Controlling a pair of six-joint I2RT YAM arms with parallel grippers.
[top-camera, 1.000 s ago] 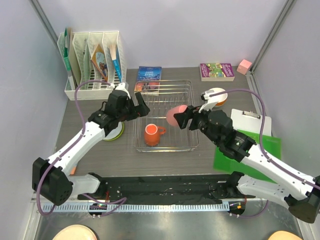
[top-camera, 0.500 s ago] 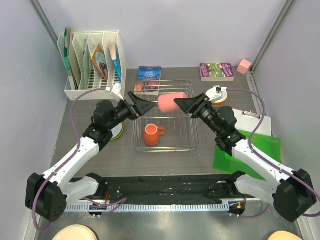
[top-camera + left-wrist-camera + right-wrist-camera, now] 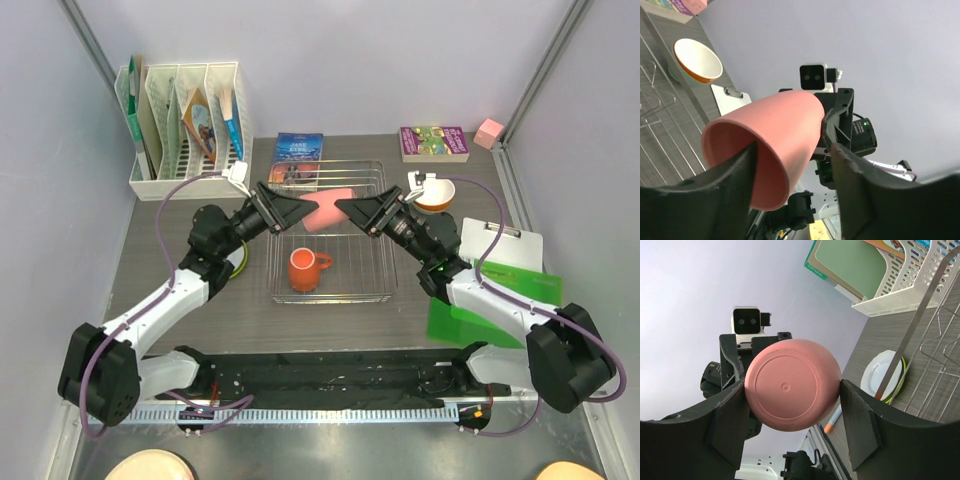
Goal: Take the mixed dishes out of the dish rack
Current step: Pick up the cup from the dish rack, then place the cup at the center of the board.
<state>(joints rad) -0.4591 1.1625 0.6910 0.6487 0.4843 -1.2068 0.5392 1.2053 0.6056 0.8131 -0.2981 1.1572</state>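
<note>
- One white slotted organizer (image 3: 185, 120) stands at the table's 10 o'clock corner, stuffed with papers.
- At 9 o'clock of the dish rack (image 3: 330, 292), a lime-green plate (image 3: 240, 265) lies on the table with a white dish (image 3: 882, 371) on it, half hidden under the left arm.
- The left gripper (image 3: 303, 211) comes in from 9 o'clock, its fingers at the open mouth of the pink cup (image 3: 326, 213). One finger (image 3: 865, 190) is against the outer wall and the other crosses the rim. I cannot tell whether they are clamped.
- Down in the rack, left of centre, the orange mug (image 3: 303, 269) stands upside down with its handle pointing to 3 o'clock.
- The pink cup lies on its side in the air above the rack's 12 o'clock end, clear of the wires, mouth to 9 o'clock.
- The right gripper (image 3: 347, 209) reaches in from 3 o'clock, and the cup's round base fills the gap between both its fingers, gripped.
- At the rack's 2 o'clock, an orange bowl with a cream inside (image 3: 436, 192) sits on the table.
- Further out at 3 o'clock there is a clipboard (image 3: 498, 243), and a green mat (image 3: 500, 305) lies below it.
</note>
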